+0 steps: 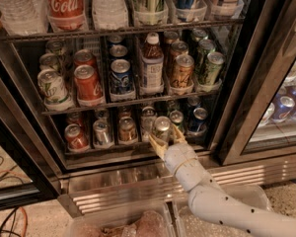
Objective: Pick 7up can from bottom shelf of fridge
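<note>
The fridge point(237, 112) stands open, its black frame around dark wire racks. On the bottom shelf point(113, 150) several cans stand in lanes. My gripper point(166, 140) reaches up from the lower right on its white arm. Its yellowish fingers point(156, 146) are closed around the 7up can point(162, 128), a pale silver can with a shiny top. The can is held upright at the shelf's front rail, just in front of the other cans. A darker green can point(176, 118) stands right behind it.
On the bottom shelf are a red can point(76, 137), a silver can point(102, 132), a brown can point(127, 130) and a blue can point(198, 119). The rack above holds a bottle point(152, 63) and cans. Clear plastic bins point(118, 223) sit on the floor below. Cables point(7, 216) lie at the left.
</note>
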`<state>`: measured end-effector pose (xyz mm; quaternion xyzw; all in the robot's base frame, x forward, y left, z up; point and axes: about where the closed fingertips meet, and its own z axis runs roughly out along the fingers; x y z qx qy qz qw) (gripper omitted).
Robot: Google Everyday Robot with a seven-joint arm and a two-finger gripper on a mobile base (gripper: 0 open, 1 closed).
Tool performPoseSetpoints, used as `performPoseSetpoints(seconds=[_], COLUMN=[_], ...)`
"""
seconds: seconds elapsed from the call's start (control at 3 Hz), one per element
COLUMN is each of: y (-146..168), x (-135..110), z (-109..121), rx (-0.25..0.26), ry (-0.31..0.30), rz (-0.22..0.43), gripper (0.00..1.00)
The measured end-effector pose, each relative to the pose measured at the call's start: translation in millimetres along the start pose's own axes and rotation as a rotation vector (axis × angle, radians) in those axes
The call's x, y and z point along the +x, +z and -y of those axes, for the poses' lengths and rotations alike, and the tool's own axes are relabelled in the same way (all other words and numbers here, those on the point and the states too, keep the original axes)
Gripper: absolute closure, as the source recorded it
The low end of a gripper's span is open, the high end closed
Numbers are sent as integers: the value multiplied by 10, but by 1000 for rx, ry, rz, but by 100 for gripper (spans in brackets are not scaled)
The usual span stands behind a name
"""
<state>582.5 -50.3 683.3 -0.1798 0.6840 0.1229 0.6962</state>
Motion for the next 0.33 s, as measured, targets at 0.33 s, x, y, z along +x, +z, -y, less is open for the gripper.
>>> performPoseSetpoints(seconds=[0.33], y=[-61], x=[-26], z=[-22], rx=[-38], ry=[5], rz=[-3], gripper=[100])
